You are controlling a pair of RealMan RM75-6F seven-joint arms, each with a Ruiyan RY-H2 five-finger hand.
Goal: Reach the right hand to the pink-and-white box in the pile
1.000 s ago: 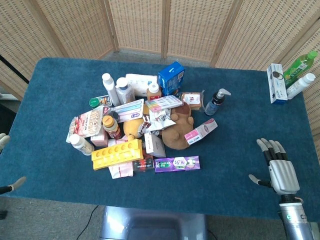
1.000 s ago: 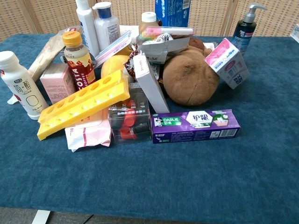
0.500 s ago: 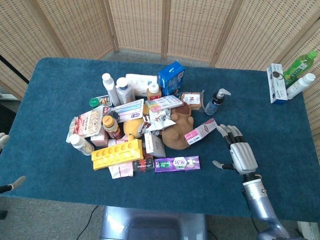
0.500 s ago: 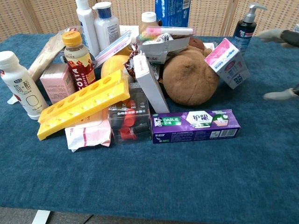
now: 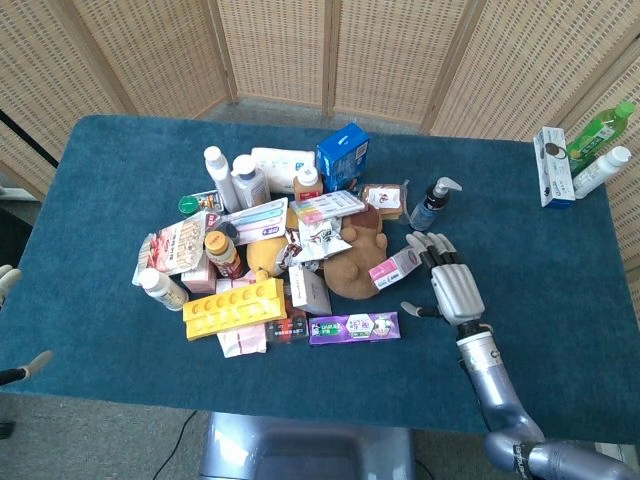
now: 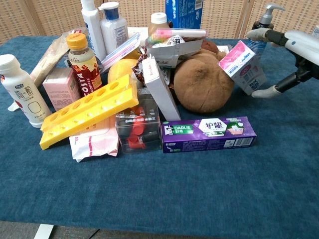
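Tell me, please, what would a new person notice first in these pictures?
First, the crowded pile of bottles and boxes in the middle of the blue table, with a long yellow tray at its front. Next, the right hand, fingers spread, beside the pink-and-white box leaning on a brown plush toy.

— Where was the pink-and-white box (image 5: pixel 397 264)?
— At the pile's right edge, tilted, leaning against a brown plush toy (image 6: pixel 202 82).
— Its look?
— Pink top face, white sides with small print, closed; one lower corner rested on the blue cloth.
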